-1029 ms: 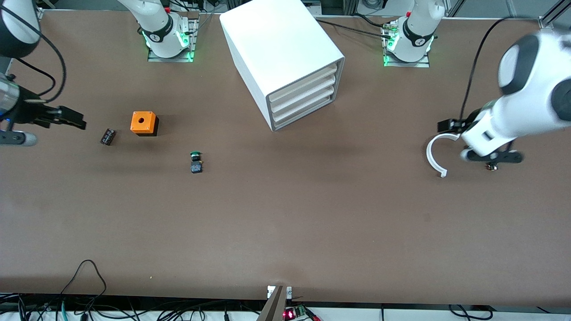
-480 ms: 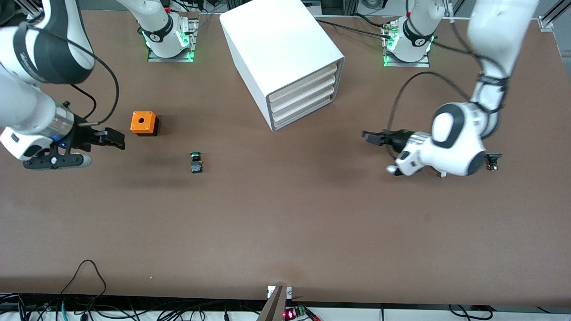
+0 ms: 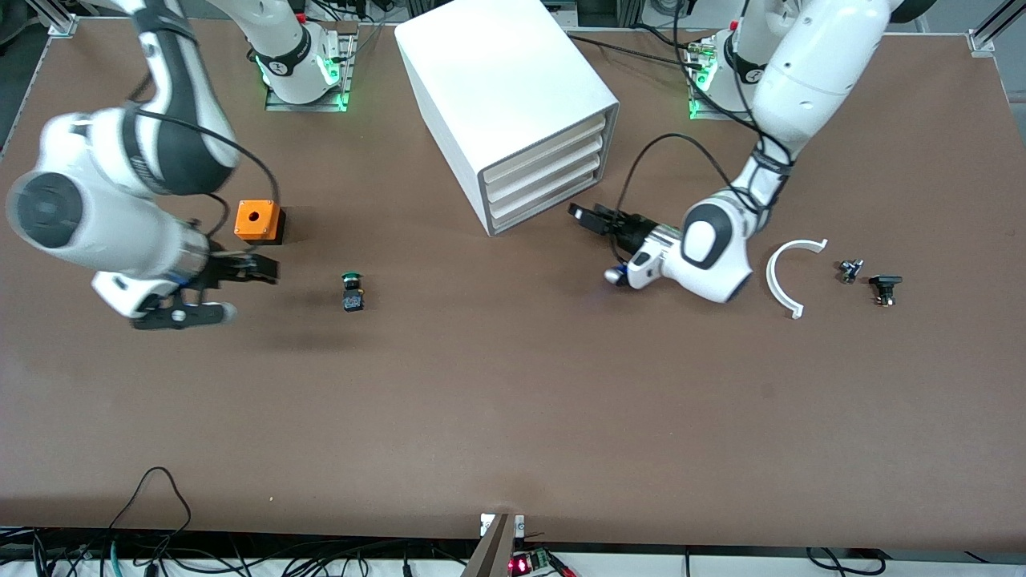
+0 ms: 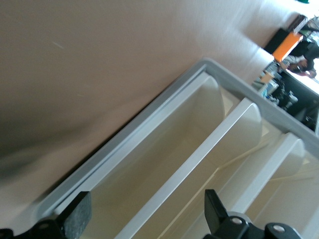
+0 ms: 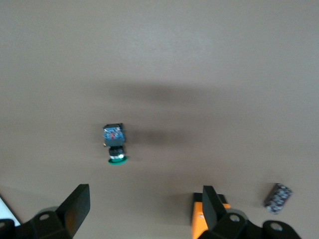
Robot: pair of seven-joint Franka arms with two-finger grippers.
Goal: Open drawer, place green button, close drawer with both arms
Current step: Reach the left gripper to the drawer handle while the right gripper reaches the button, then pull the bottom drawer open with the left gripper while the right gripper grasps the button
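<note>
Left end effector spread at closed bottom drawer; right end effector spread near button, mid-worktop.

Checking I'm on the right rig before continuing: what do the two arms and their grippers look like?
Both arms, left arm and right arm, have glossy white rounded shells with black bands at the joints and a loose black cable looping near the wrist. The left gripper and the right gripper are black with two fingers. The bases glow green.

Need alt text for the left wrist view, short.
Open left gripper faces the front of the white cabinet, its stacked drawers all shut, the bottom drawer between the fingers. Brown table fills the upper left.
</note>
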